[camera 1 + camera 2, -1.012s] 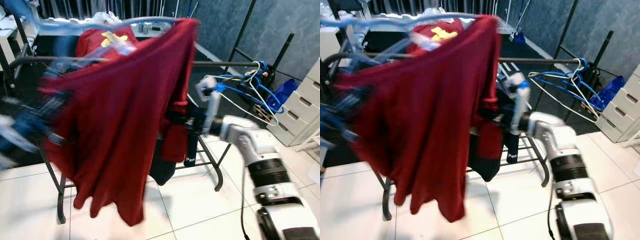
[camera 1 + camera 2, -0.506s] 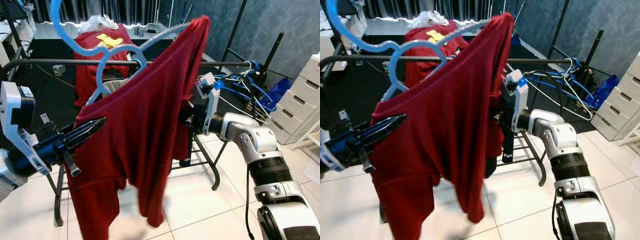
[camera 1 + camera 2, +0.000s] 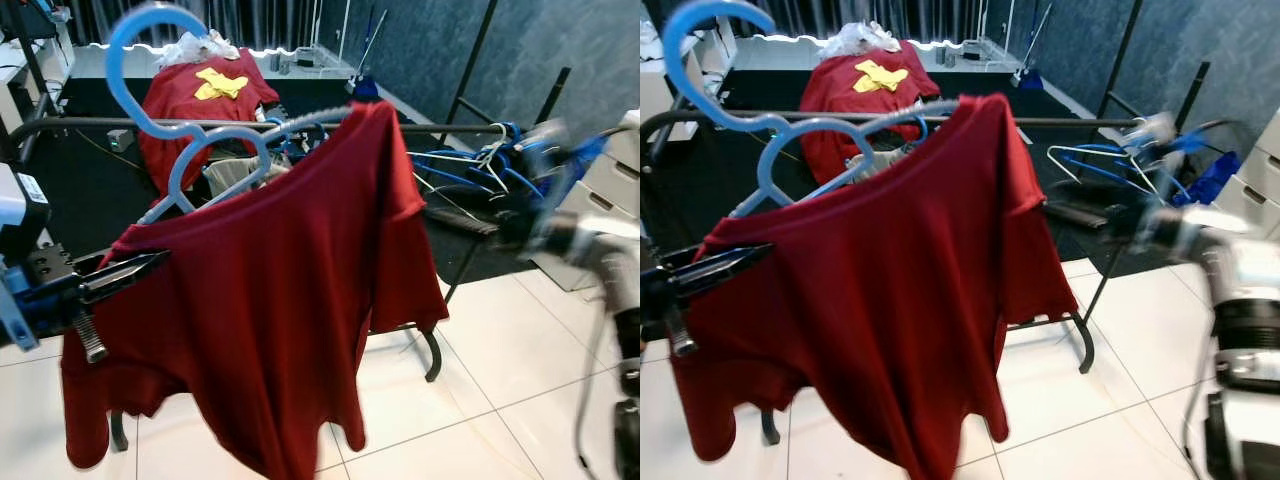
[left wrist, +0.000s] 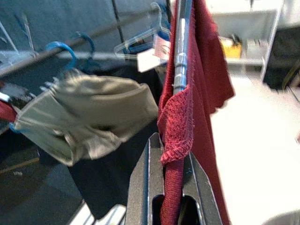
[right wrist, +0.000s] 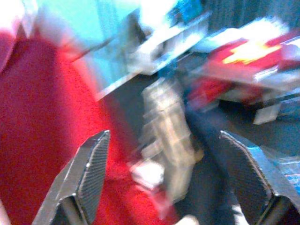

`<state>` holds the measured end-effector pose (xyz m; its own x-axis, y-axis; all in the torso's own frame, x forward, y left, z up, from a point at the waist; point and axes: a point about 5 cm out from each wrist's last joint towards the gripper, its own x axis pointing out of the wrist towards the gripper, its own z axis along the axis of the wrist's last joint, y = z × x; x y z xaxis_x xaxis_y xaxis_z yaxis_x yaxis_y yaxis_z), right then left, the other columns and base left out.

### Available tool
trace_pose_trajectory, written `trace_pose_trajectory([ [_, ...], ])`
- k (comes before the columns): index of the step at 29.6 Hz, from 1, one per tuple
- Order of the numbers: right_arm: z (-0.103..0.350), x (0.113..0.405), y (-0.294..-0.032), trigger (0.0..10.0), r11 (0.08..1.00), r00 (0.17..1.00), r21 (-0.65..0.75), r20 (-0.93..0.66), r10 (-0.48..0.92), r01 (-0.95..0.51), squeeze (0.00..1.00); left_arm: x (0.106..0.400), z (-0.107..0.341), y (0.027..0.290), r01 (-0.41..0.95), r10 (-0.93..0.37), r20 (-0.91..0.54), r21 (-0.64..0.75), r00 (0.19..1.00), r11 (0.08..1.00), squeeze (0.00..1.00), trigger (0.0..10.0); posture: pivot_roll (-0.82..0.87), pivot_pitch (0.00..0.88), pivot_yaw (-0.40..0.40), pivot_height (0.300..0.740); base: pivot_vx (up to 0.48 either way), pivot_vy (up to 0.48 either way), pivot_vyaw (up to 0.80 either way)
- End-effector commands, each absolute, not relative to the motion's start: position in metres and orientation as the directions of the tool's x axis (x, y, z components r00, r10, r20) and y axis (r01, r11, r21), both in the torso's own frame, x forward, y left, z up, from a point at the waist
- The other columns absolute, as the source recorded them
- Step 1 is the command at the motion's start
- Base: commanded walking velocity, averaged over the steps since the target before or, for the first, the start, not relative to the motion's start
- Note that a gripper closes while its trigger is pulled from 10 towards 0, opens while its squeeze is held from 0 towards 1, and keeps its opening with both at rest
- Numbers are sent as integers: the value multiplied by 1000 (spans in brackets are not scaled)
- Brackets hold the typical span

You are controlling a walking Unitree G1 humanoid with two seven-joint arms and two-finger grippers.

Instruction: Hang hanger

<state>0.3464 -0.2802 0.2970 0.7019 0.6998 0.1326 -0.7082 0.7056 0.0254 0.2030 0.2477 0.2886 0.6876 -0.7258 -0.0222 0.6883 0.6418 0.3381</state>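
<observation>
Left pincer (image 3: 140,268) clamps the blue hanger (image 3: 190,150) shoulder through the limp red shirt (image 3: 280,300), hook near rail (image 3: 300,126); right pincer (image 5: 168,183) spread, empty; grip stiff plastic, not cloth.

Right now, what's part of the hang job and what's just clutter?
Job:
blue hanger
red shirt on it
left gripper, shut on the shirt's shoulder
rail
right gripper, open

Clutter:
spare hangers
drawers
beige cloth
</observation>
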Motion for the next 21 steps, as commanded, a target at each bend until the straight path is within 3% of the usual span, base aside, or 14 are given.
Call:
trace_pose_trajectory([
  [1, 299, 346, -289, 10000, 743, 736, 21, 152, 659, -670, 1000, 201, 295, 247, 688, -734, -29, 377, 678, 620, 0, 10000, -41, 0, -99, 740, 0, 0, 0],
  [3, 317, 345, -303, 10000, 801, 781, 41, 259, 568, -597, 1000, 201, 291, 247, 709, -744, -78, 383, 664, 592, 0, 10000, -42, 0, -96, 740, 0, 0, 0],
  [8, 336, 340, -300, 10000, 758, 719, 42, 354, 598, -651, 1000, 200, 287, 244, 741, -761, -130, 382, 635, 552, 0, 10000, -39, 0, -97, 740, 0, 0, 0],
  [9, 336, 337, -286, 10000, 682, 647, 0, 320, 693, -731, 1000, 200, 284, 241, 760, -774, -155, 382, 614, 526, 0, 10000, -38, 0, -95, 740, 0, 0, 0],
  [10, 330, 330, -266, 10000, 542, 518, -49, 233, 823, -839, 1000, 201, 282, 236, 783, -791, -180, 380, 585, 493, 0, 10000, -37, 0, -94, 740, 0, 0, 0],
  [12, 330, 330, -266, 10000, 542, 518, -49, 233, 823, -839, 1000, 201, 282, 236, 783, -791, -180, 380, 585, 493, 0, 10000, -37, 0, -94, 740, 0, 0, 0],
  [14, 316, 318, -241, 10000, 301, 298, -55, 66, 952, -952, 1000, 200, 282, 228, 822, -822, -221, 379, 526, 424, 0, 10000, -28, 0, -94, 740, 0, 0, 0],
  [16, 316, 318, -241, 10000, 301, 298, -55, 66, 952, -952, 1000, 200, 282, 228, 822, -822, -221, 379, 526, 424, 0, 10000, -28, 0, -94, 740, 0, 0, 0],
  [17, 310, 316, -229, 10000, 205, 206, -56, -10, 979, -977, 725, 201, 283, 224, 840, -837, -238, 381, 492, 385, 0, 10000, -25, 0, -94, 740, 0, 0, 0],
  [18, 308, 315, -222, 10000, 154, 158, -65, -63, 985, -986, 0, 201, 284, 220, 855, -850, -255, 383, 462, 350, 0, 10000, -24, 0, -94, 740, 0, 0, 0],
  [21, 306, 318, -210, 10000, 86, 101, -96, -164, 981, -992, 0, 202, 286, 212, 877, -871, -278, 390, 404, 282, 0, 10000, -27, 0, -94, 740, 0, 0, 0],
])
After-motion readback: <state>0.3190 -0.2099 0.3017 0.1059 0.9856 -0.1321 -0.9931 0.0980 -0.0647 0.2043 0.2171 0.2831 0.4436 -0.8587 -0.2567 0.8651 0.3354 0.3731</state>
